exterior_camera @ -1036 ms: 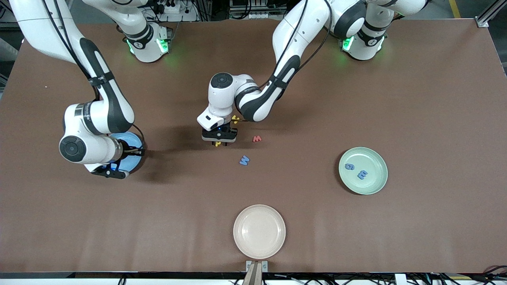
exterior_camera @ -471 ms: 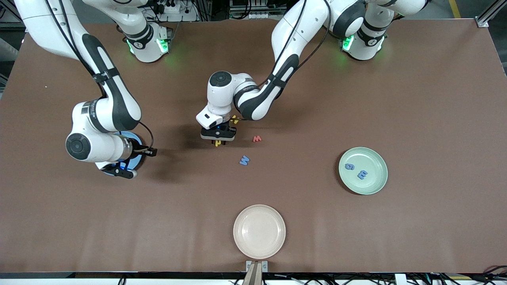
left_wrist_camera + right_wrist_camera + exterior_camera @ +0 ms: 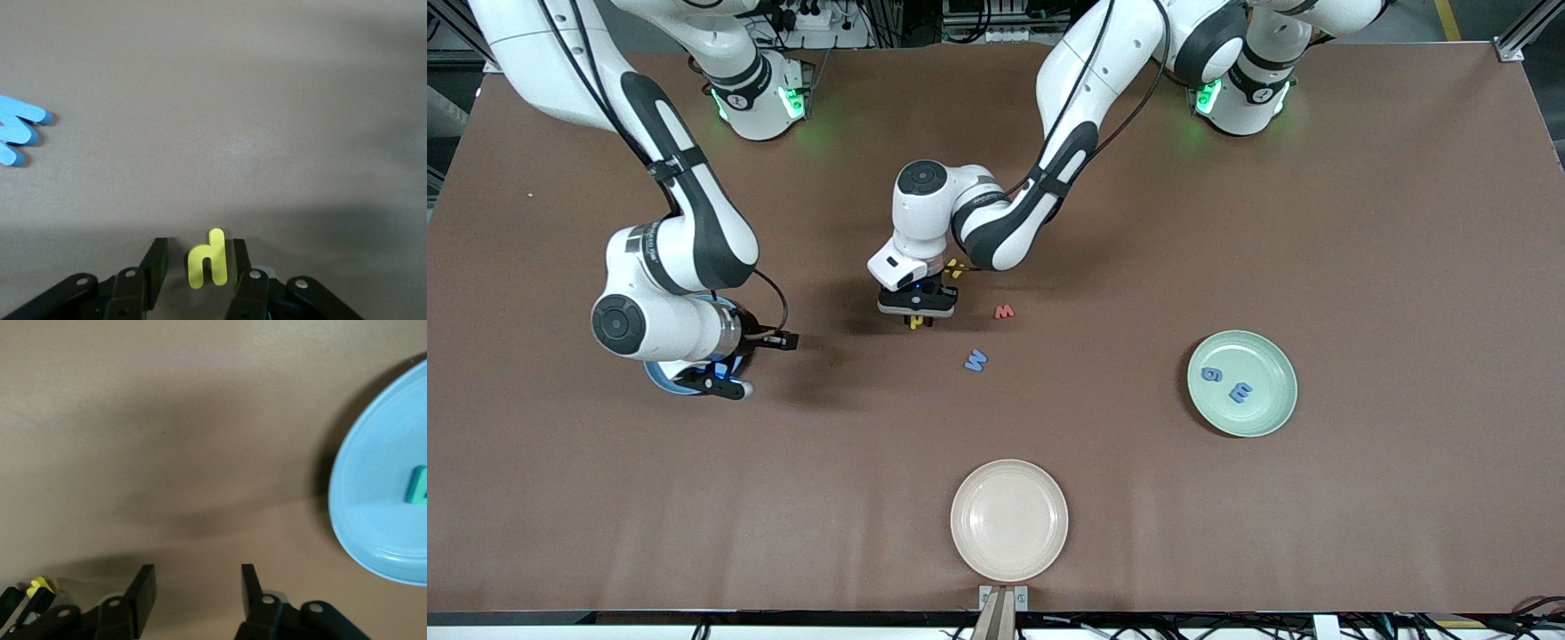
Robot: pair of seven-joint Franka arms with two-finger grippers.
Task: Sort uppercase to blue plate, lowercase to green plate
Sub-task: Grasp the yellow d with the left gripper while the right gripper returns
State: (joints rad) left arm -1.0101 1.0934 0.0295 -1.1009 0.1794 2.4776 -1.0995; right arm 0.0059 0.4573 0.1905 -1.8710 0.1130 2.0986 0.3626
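Observation:
My left gripper (image 3: 918,316) stands low over the table's middle, jaws on either side of the lowercase yellow h (image 3: 210,267), which lies flat on the table. One finger touches the letter and a gap shows at the other. The yellow H (image 3: 955,267) lies just beside the gripper, toward the robots. The red w (image 3: 1005,312) and the light-blue M (image 3: 975,360) lie loose close by. The green plate (image 3: 1267,356) holds a blue g (image 3: 1210,374) and a blue m (image 3: 1240,391). My right gripper (image 3: 197,573) hangs open and empty over bare table beside the blue plate (image 3: 380,520), which holds a teal letter (image 3: 418,485).
A cream plate (image 3: 1009,520) sits near the table's front edge. The right arm's wrist covers most of the blue plate (image 3: 660,378) in the front view. The brown tabletop (image 3: 1360,222) is bare beyond the green plate.
The right arm has swung off the blue plate toward the table's middle. The left gripper's jaws have narrowed around the yellow h, and its hand has stayed in place.

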